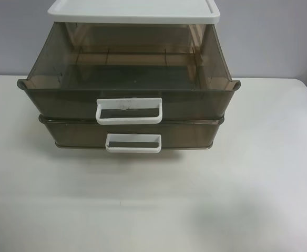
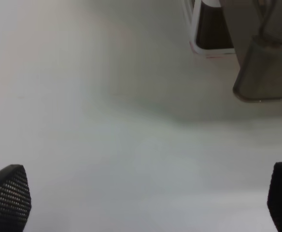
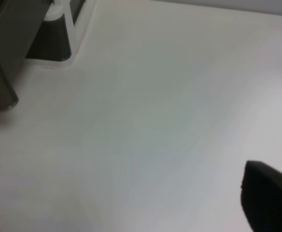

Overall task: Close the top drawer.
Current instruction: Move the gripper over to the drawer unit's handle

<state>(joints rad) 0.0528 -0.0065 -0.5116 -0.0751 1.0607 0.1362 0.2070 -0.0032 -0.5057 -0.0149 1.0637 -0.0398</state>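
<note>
The top drawer [image 1: 64,73] is smoky-brown translucent plastic and stands pulled well out of the cabinet. Its white loop handle [image 1: 128,110] has dark scuffs on the upper bar. Neither gripper shows in the exterior high view. The left gripper [image 2: 143,203] is open and empty above the bare table, with its dark fingertips [image 2: 6,198] wide apart. The right gripper [image 3: 131,208] is also open and empty, and both fingertips show. Each wrist view shows a brown drawer corner [image 2: 266,72] [image 3: 1,72] some way ahead; I cannot tell which drawer.
Below the top drawer sits a like brown drawer [image 1: 74,134] with a clean white handle [image 1: 133,143], pulled out a little. A white lid [image 1: 132,11] caps the cabinet. The white table [image 1: 153,199] extends in front. White parts of the cabinet frame show in the wrist views [image 2: 204,29] [image 3: 63,29].
</note>
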